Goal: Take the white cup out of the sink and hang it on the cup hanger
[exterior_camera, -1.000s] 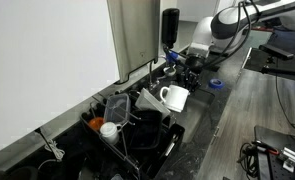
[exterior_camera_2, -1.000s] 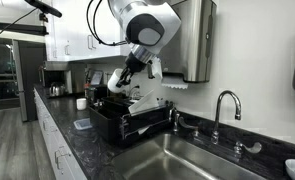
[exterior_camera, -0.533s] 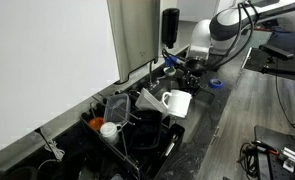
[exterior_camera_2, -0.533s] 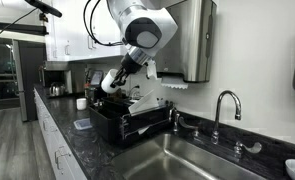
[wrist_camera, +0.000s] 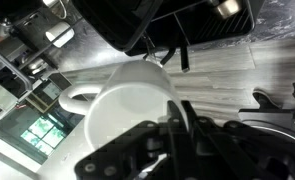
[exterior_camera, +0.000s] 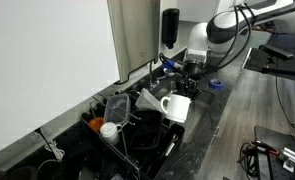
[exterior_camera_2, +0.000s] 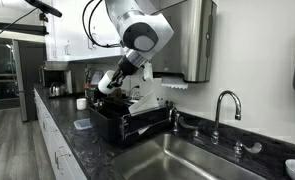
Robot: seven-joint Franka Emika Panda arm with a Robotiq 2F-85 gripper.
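My gripper [exterior_camera: 188, 91] is shut on the rim of the white cup [exterior_camera: 177, 105], which hangs in the air beside the cup hanger [exterior_camera: 137, 135], a black wire rack on the dark counter. In the wrist view the white cup [wrist_camera: 122, 115] fills the middle with its loop handle [wrist_camera: 75, 97] pointing left, and my gripper [wrist_camera: 175, 120] pinches its wall. The black rack [wrist_camera: 127, 30] lies just beyond it. The sink [exterior_camera_2: 192, 160] is seen in an exterior view, well to the right of the rack [exterior_camera_2: 127, 122] and the arm [exterior_camera_2: 137, 35].
A flat white piece [exterior_camera: 147, 100] and an orange-and-white item [exterior_camera: 108, 128] sit in the rack. A black wall dispenser [exterior_camera: 170, 25] hangs behind the arm. A roll of blue tape lies on the counter. A faucet [exterior_camera_2: 222, 105] rises at the sink's rim.
My gripper has carried the white cup a little further along the rack's outer side, away from the sink, and slightly lower. The grip has stayed the same.
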